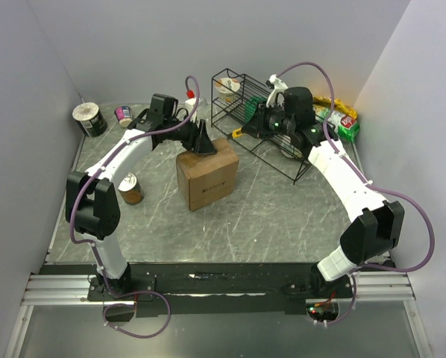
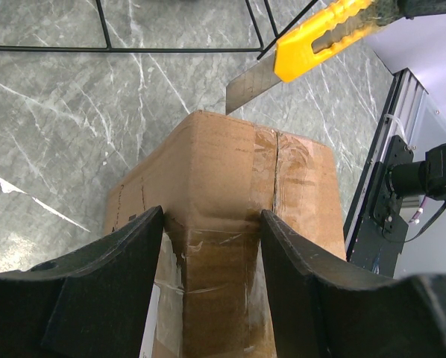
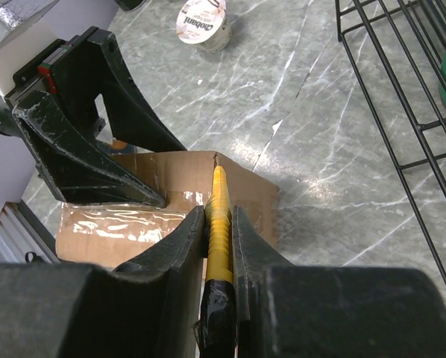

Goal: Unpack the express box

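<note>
The express box [image 1: 206,173] sits near the middle of the bench, a little toward the left edge. It is brown cardboard. Its top flaps are shut, and shiny clear tape runs over them.

The left gripper [image 1: 203,143] comes down on the far top edge of the box. Its black fingers [image 2: 133,253] are spread wide, with the box edge between them. They press on the cardboard from both sides and hold the box.

The right gripper [image 3: 219,212] is squeezed shut on a yellow knife [image 2: 324,33]. The gray blade [image 2: 245,86] sticks out and points at the far top edge of the box, close to the crack between the flaps. I cannot tell if the blade touches the cardboard.

A black wire rack [image 1: 283,153] stands behind the box, toward the far right corner. Some bright snack bags [image 1: 341,119] lie in that corner. A tin can [image 1: 131,189] stands to the left of the box, apart from it. A big cup [image 1: 90,119] and a small jar [image 1: 124,115] stand near the far left corner.
</note>
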Tool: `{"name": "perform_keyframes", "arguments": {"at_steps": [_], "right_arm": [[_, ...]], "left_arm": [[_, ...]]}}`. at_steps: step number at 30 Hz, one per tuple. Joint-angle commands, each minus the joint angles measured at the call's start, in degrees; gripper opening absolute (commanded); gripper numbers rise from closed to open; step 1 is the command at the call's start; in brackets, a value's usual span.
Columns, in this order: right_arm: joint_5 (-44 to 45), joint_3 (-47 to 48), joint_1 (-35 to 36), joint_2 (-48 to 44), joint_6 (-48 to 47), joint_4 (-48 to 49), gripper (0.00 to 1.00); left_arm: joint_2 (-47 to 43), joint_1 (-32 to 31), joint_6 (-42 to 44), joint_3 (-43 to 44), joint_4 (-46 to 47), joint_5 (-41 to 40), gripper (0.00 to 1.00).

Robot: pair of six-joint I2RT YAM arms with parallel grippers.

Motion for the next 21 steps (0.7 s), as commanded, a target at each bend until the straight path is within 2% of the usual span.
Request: {"name": "perform_keyframes", "arguments": {"at_steps": [1, 21], "right_arm": [[-0.97, 2.63, 0.4, -1.01, -0.57, 1.87, 0.0], [-1.15, 4.39, 0.4, -1.28, -3.03, -2.71, 0.0]], "left_arm": [[3.66, -1.17, 2.09, -2.61, -5.38, -5.6, 0.59], [4.63, -1.26, 2.09, -1.82, -4.94, -5.52, 0.58]]}}
